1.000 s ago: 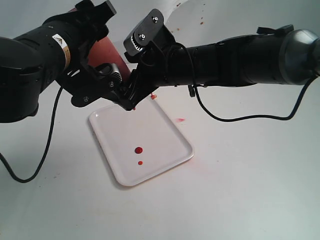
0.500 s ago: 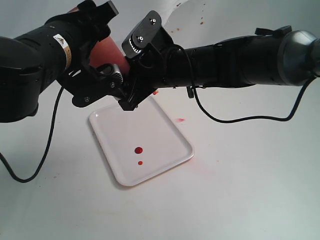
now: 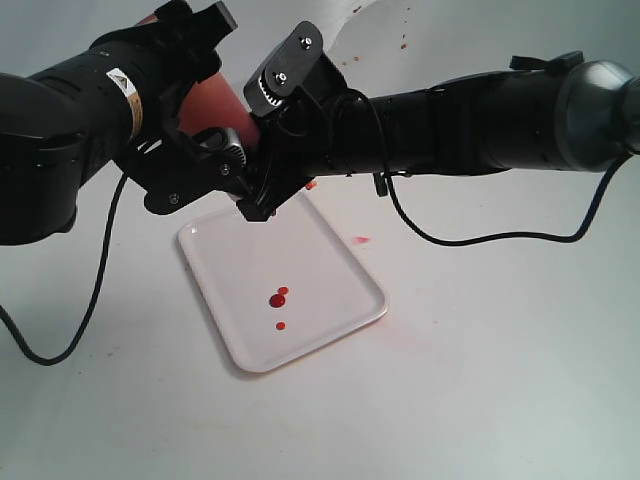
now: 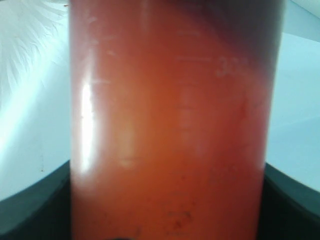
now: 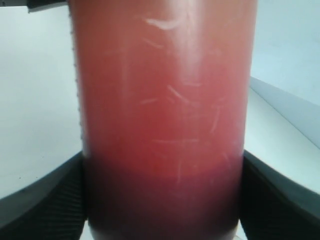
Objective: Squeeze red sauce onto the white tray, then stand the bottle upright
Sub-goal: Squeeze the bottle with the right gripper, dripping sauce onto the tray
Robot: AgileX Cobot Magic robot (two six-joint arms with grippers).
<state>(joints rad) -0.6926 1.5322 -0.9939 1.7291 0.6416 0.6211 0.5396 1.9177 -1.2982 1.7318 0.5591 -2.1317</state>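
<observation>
The bottle (image 3: 212, 108) was clasped by both left gripper (image 3: 214, 162) and right gripper (image 3: 262, 193) above the white tray (image 3: 330, 268), squeezing judged underway, uprighting judged next.

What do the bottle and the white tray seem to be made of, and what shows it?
The bottle: probably translucent plastic, glossy; light glows orange-red through its wall, which bears faint moulded marks. The white tray: likely smooth, glossy plastic, perhaps melamine; thin raised rim, rounded corners.
</observation>
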